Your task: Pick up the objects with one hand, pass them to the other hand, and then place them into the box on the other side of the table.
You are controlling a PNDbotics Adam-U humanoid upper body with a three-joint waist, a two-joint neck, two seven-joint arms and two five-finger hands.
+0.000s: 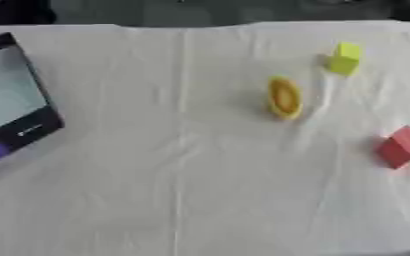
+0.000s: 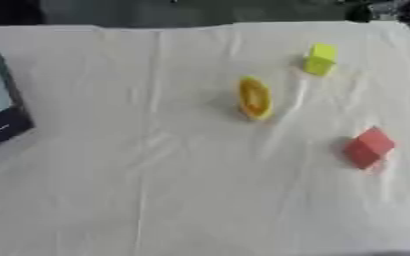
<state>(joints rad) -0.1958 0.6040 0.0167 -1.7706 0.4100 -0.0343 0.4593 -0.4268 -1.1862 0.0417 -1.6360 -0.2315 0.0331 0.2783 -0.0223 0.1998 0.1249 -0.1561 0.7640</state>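
Item 1: red block (image 1: 401,146). Lies at the right edge of the table (image 1: 182,190), on the white cloth, tilted on a corner or edge. Looks small, rigid and light; flat faces should give opposed fingers a fair seat, taken across two parallel sides.

Item 2: yellow-green block (image 1: 345,58). Far right of the table, well apart from the red one. Same judgement: stiff, light, unlikely to crush; best pinched across its flat sides.

Item 3: yellow ring-shaped piece (image 1: 284,97). Stands on edge between centre and right, near the yellow-green block. Probably hard plastic and smooth (so likelier to slip or roll when nudged); the rim, taken from both faces, seems the safest hold.

Item 4: box (image 1: 12,95). Dark-walled with a pale inside, at the left edge of the table, partly cut off by the view; something purple shows just at its near corner.

Hands: neither shows in either eye view, so whether the fingers are apart or together cannot be told. All three pieces lie untouched, none in the box yet.
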